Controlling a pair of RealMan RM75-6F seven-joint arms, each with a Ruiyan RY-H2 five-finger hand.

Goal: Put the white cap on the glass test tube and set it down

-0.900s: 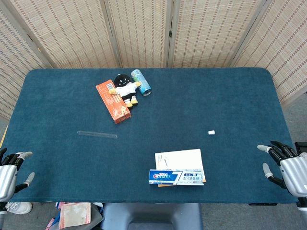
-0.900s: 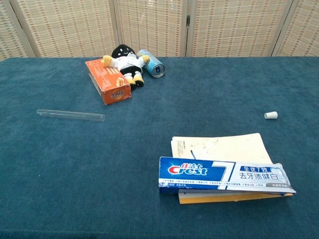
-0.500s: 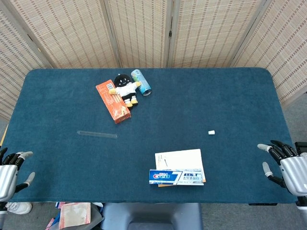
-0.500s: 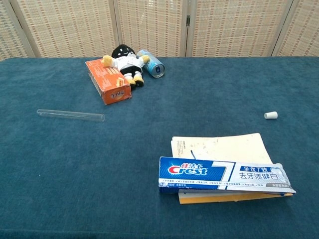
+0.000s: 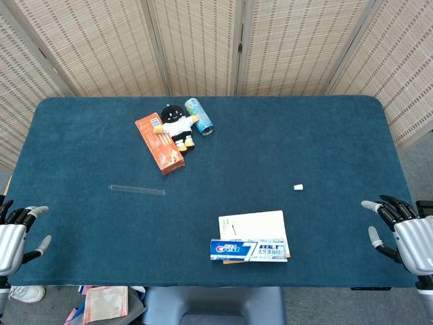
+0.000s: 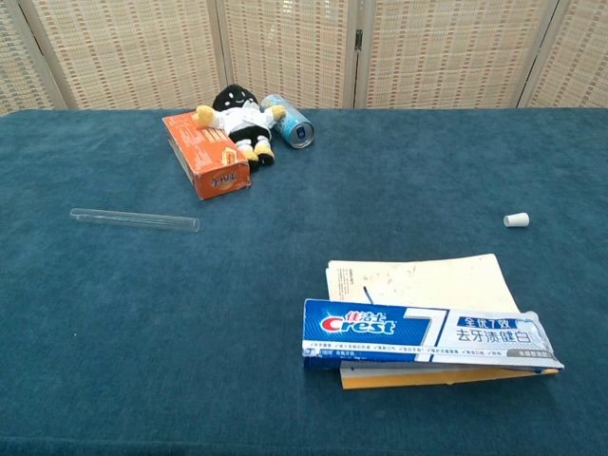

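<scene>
On the tabletop [image 5: 325,135]: glass test tube [image 5: 137,190] lies flat, left of centre; white cap [image 5: 298,186] sits well apart to the right.
Robot hands: left robot hand [image 5: 15,233] and right robot hand [image 5: 399,233] wait at the near corners, released, fingers spread, holding nothing.
Handling: tube is probably light, slick, rolling and breakable; grip mid-length. Cap is tiny; pinch its sides.
Clutter: orange box [image 5: 160,143], doll [image 5: 177,126], can [image 5: 199,116], toothpaste box [image 5: 248,250] on paper; none lies between.

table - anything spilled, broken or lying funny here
Nothing spilled or broken. The test tube lies flat and uncapped; its white cap sits well apart. The can lies on its side by the doll.
</scene>
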